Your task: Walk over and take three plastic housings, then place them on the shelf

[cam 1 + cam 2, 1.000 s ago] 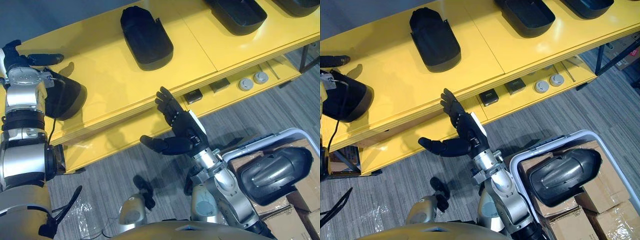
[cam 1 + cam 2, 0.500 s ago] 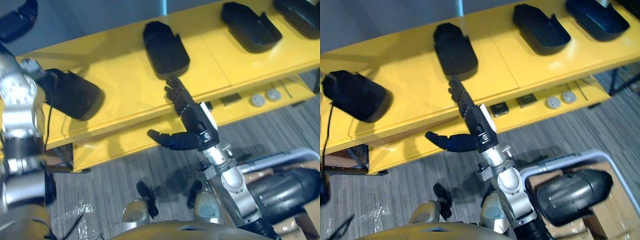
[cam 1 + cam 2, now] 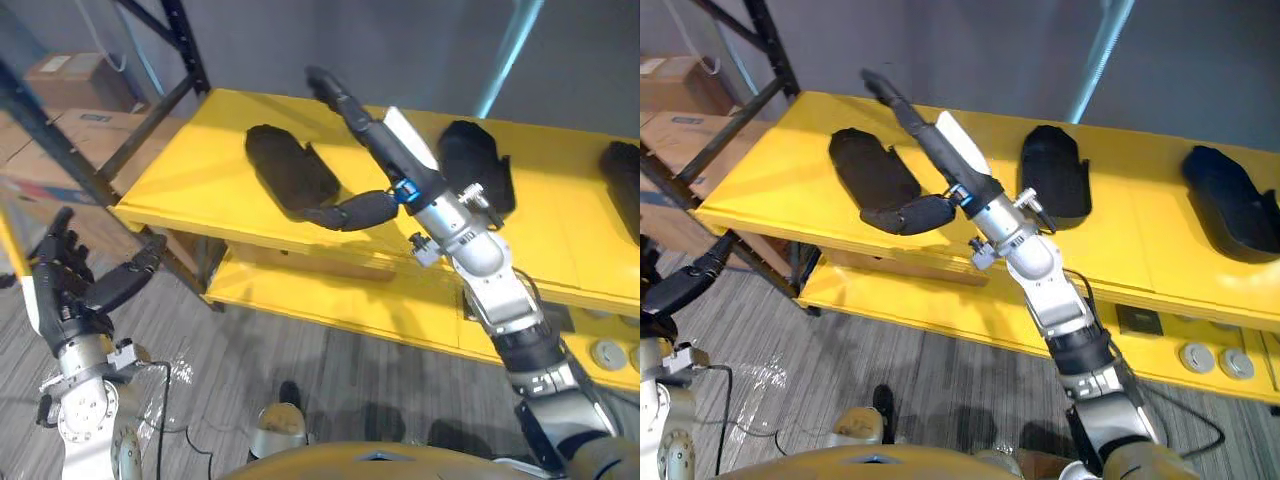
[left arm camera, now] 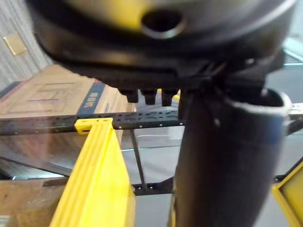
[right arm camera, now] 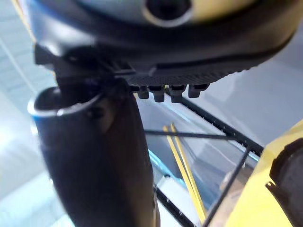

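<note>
Over the yellow shelf [image 3: 190, 175], upper centre of frame, the right robot hand [image 3: 378, 138] hangs spread and empty, thumb close by the leftmost plastic housing [image 3: 290, 172] lying there. One sweep could knock it off the front edge. Lower left, the left robot hand [image 3: 78, 292] is spread, empty too.

Silver-grey segmented arms [image 3: 487, 280], dark left hand [image 3: 68, 295], dark right hand [image 3: 385, 158]

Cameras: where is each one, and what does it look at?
Left eye view: on the head, looking down at the yellow shelf with black housings; right hand reaches over it, left hand hangs low.
Right eye view: beside it, same scene, slightly shifted.
Left wrist view: on that wrist, looks past the left thumb at a cardboard box.
Right wrist view: likewise, past the right thumb at the shelf.
</note>
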Robot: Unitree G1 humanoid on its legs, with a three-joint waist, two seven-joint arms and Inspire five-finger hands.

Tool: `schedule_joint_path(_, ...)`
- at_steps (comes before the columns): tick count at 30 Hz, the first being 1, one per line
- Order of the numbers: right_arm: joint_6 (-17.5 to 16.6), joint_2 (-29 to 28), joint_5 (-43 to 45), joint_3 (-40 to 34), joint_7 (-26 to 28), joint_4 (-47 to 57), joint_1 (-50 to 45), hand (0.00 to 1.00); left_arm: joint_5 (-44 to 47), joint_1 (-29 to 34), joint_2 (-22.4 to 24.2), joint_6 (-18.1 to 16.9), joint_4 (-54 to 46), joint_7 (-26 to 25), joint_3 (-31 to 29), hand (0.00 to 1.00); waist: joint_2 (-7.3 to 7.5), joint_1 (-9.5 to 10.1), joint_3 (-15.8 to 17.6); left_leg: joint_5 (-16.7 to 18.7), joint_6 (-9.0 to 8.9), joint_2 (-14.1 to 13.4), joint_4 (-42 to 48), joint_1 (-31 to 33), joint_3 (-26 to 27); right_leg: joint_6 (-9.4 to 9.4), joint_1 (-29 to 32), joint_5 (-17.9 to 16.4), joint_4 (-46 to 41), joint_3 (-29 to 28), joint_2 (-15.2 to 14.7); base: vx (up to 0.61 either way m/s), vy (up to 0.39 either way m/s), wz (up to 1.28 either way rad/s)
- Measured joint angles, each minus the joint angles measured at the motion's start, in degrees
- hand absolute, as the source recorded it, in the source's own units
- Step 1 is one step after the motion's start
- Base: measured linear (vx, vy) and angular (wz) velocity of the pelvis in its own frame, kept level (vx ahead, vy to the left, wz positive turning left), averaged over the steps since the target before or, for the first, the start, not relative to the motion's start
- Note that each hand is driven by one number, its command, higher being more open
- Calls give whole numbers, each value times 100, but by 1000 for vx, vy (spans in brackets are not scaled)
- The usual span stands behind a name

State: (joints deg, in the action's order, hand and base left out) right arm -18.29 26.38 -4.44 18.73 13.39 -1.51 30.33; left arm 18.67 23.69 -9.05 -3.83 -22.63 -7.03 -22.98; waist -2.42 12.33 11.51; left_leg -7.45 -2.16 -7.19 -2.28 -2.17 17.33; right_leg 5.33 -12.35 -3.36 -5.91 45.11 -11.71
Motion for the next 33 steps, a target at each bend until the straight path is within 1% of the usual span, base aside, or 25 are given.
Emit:
schedule_joint_path(1, 19, 108, -173, 177, 7, -302, 105, 100, 153, 68, 14, -42, -48, 183, 63, 100, 26, 36, -19, -16, 16, 25, -3, 24, -74, 2, -30, 1, 0, 72, -10, -50, 50, 31)
schedule_joint_path(4, 34, 312, -474, 532, 16, -924, 304, 100, 293, 203, 21, -128, -77, 424, 180, 100, 70, 95, -54, -64, 37, 57, -21, 92, -168, 20, -30, 14, 6, 169, -18, -33, 34, 22)
schedule_joint_path(6, 37, 530, -658, 773, 141, -1322, 467, 100, 405, 249, 28, -131, -77, 581, 305, 100, 75, 201, -57, -133, 23, 72, -72, 90, -199, 35, -33, 26, 8, 205, -18, -36, 32, 8)
schedule_joint_path(8, 34, 616, -866, 979, 234, -1411, 634, 100, 406, 366, 31, -145, -77, 623, 371, 100, 83, 202, -60, -155, 16, 70, -99, 85, -213, 54, -34, 37, 6, 217, -8, -24, 9, 5)
schedule_joint_path(11, -12, 809, -1491, 1523, 251, -1571, 1031, 100, 420, 447, 77, -146, -77, 697, 551, 100, 100, 216, -70, -160, 10, 67, -95, 64, -252, 64, -78, 43, 6, 257, 0, -17, 2, 6)
schedule_joint_path(13, 10, 822, -1668, 1663, 247, -1776, 1168, 100, 420, 445, 80, -150, -76, 774, 672, 100, 127, 270, -85, -172, 8, 65, -101, 73, -284, 60, -83, 40, 6, 287, 8, -22, 1, 7)
schedule_joint_path(15, 127, 852, -1707, 1696, 220, -2007, 1251, 100, 417, 451, 80, -154, -76, 868, 771, 100, 152, 347, -99, -190, 10, 73, -125, 73, -308, 60, -94, 40, 3, 319, 6, -23, 8, 7)
schedule_joint_path(17, 218, 870, -1590, 1698, 177, -2120, 1325, 100, 465, 457, 80, -153, -75, 865, 770, 100, 162, 352, -105, -216, 12, 79, -163, 66, -323, 60, -95, 39, -2, 336, 5, -31, 10, 6)
schedule_joint_path(18, 364, 875, -1440, 1696, 122, -2292, 1491, 100, 624, 440, 80, -151, -67, 823, 776, 100, 162, 347, -105, -259, 20, 81, -212, 50, -329, 60, -90, 39, -15, 342, 7, -70, 17, 2)
schedule_joint_path(22, 640, 871, -1424, 1695, 128, -2628, 1686, 100, 711, 430, 80, -96, -34, 787, 866, 100, 162, 391, -104, -287, 20, 74, -245, -8, -325, 47, -116, 30, -44, 334, 4, -51, 9, -1)
schedule_joint_path(24, 675, 822, -1392, 1695, 134, -2857, 1743, 100, 827, 427, 91, -89, -20, 791, 923, 100, 161, 422, -104, -290, 18, 69, -246, -24, -323, 11, -131, 6, -49, 332, 2, -57, 6, -1)
schedule_joint_path(25, 774, 707, -1315, 1692, 132, -3157, 1848, 100, 824, 417, 124, -84, -18, 797, 964, 100, 159, 441, -103, -298, 13, 61, -246, -26, -325, 3, -131, 1, -56, 332, 0, -45, 5, 0)
schedule_joint_path(28, 1001, 566, -1260, 1692, 133, -3593, 2035, 100, 822, 384, 143, -66, -18, 873, 1102, 100, 153, 486, -100, -306, 7, 56, -247, -24, -335, 1, -131, 0, -68, 340, -8, -57, 9, 2)
schedule_joint_path(29, 1140, 484, -1180, 1684, 139, -3740, 2141, 100, 821, 382, 144, 17, -18, 903, 1145, 100, 151, 487, -98, -306, 6, 56, -247, -25, -335, 1, -131, 0, -67, 341, -8, -45, 7, 0)
schedule_joint_path(32, 1305, 397, -972, 1676, 348, -3955, 2368, 100, 822, 378, 169, 264, -17, 904, 1252, 100, 137, 485, -90, -308, 7, 58, -246, -25, -333, 1, -128, 1, -63, 340, -8, -41, 4, 0)
schedule_joint_path(33, 1327, 364, -973, 1676, 419, -4022, 2419, 100, 822, 381, 181, 299, -17, 904, 1267, 100, 132, 483, -87, -310, 10, 57, -246, -26, -331, 1, -128, 1, -57, 338, -8, -32, 2, -1)
